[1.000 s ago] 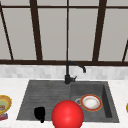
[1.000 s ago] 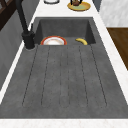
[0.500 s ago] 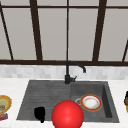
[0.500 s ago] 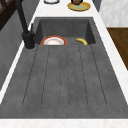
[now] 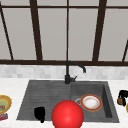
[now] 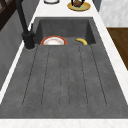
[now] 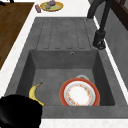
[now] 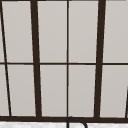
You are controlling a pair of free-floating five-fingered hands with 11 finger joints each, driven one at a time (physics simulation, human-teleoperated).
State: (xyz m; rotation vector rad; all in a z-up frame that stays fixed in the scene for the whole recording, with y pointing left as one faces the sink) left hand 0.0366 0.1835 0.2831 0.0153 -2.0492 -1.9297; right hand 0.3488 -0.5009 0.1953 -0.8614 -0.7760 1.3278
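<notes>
My left hand (image 5: 39,114) hangs low in the front view, before the drainboard's (image 5: 45,96) front left part, close to a big red ball (image 5: 67,115). The ball covers the sink's front edge. My right hand (image 5: 123,95) is over the right counter, curled round a small brown thing (image 5: 120,101) held off a yellow plate (image 6: 81,7), on the side towards the sink. The same hand shows as a black mass (image 7: 20,112) in the right side view. In the basin lie a red-rimmed white plate (image 5: 91,102) (image 7: 80,93) and a banana (image 7: 35,92) (image 6: 81,41).
A black tap (image 5: 68,75) stands behind the sink, with a window behind it. On the left counter a yellow dish (image 5: 4,103) (image 7: 51,5) holds food, with a small red item (image 7: 38,8) beside it. The ribbed drainboard (image 6: 65,75) lies left of the basin.
</notes>
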